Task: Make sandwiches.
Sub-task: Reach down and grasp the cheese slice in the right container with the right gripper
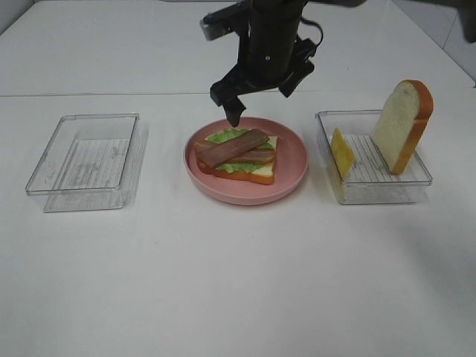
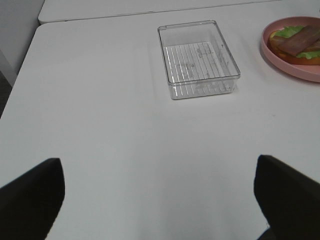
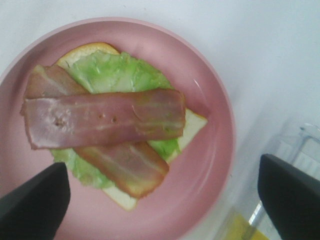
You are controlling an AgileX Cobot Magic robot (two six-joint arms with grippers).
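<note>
Centre frame, a pink round plate (image 1: 290, 175) holds the open sandwich (image 1: 236, 155): bread (image 3: 192, 122), ruffled lettuce (image 3: 115, 72), two crossed bacon strips (image 3: 105, 117) (streaky brown-pink). At right, a ribbed clear tray (image 1: 416, 178) holds cheese (image 1: 342, 152) and an upright slice (image 1: 401, 126). Behind, the right end effector (image 1: 260, 103) hangs wide open, empty; the left end effector (image 2: 160, 190) likewise, over white worktop (image 2: 125, 150).

A flat white table (image 1: 238, 282) carries three things in a row across its middle. On the left lies a clear plastic rectangular tray (image 1: 89, 165) with a ribbed floor. At the centre sits a round pink plate (image 1: 294, 160). On the right, near the plate but apart from it, stands a second clear plastic rectangular tray (image 1: 379, 192). A seam (image 1: 111, 94) crosses the tabletop just beyond them.
</note>
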